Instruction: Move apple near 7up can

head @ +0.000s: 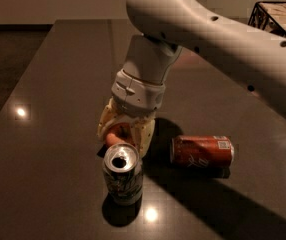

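The 7up can (122, 174) stands upright near the front of the dark table (53, 84), silver lid up with a dark opening. My gripper (125, 135) points down just behind the can, its cream fingers opening around the apple (117, 133). Only a reddish-orange part of the apple shows between the fingers, right behind the can's lid. The apple sits low, close to the table; I cannot tell if it touches it.
A red-orange can (202, 151) lies on its side to the right of the gripper. My large pale arm (218, 39) crosses the upper right. A dark wire rack (278, 14) stands at the far right beyond the table.
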Available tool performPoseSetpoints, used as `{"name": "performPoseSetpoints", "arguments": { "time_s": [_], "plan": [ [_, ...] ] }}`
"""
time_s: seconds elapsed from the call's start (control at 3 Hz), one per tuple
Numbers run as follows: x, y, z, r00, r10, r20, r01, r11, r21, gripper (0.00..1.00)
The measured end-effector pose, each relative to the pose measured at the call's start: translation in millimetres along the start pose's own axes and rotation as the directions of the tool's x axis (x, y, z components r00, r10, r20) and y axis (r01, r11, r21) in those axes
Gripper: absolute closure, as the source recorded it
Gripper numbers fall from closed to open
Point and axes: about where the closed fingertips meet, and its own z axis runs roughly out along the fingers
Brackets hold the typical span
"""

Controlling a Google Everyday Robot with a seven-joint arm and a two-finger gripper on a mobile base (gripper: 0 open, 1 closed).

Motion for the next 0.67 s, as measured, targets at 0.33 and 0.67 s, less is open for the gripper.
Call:
{"name": "performPoseSetpoints", "arguments": {
  "time_s": [0.33, 0.67],
  "plan": [
    [1.8, 0.3, 3.8, 0.999, -0.032, -0.017, 0.031, 0.9987, -0.040, 0.38],
    [4.0, -0.8, 5.8, 0.997, -0.064, -0.033, 0.061, 0.9946, -0.084, 0.15]
  ]
}}
